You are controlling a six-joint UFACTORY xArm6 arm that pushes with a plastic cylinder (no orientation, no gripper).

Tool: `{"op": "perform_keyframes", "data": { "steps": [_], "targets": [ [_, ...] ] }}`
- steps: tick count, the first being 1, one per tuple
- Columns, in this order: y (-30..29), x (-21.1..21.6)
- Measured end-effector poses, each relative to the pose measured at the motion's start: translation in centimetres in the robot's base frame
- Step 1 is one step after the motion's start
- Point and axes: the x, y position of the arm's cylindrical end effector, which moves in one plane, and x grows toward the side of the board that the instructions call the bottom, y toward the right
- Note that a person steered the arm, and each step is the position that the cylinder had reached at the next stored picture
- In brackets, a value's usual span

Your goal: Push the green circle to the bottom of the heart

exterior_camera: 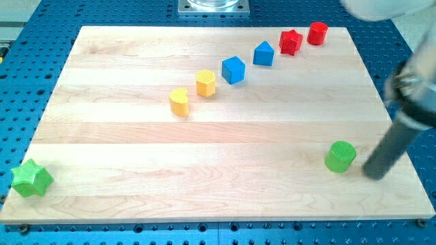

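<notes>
My tip rests on the desk at lower right, just right of the green circle, apart from it. I carry no gripper, only this rod. The yellow heart sits left of centre, well apart from the circle, beside a yellow hexagon.

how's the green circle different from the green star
The green circle is a round cylinder; the green star is pointed. The green circle sits near the view's bottom right, just left of my tip; the green star sits alone at the bottom-left corner. Both are the same green.
</notes>
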Motion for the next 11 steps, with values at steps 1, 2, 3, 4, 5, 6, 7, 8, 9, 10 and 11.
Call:
{"op": "perform_keyframes", "data": {
  "steps": [1,2,3,4,5,6,7,8,9,10,11],
  "targets": [
    [-4.6,-1.7],
    [-17.0,0.0],
    [-13.0,0.5],
    [-16.8,4.2],
    [-26.4,2.7],
    [-25.9,0.9],
    [-18.4,0.8],
    [-19.2,-2.3],
    [-25.3,-2.6],
    [-28.1,-2.4],
    [-30.0,-2.4]
  ]
}}
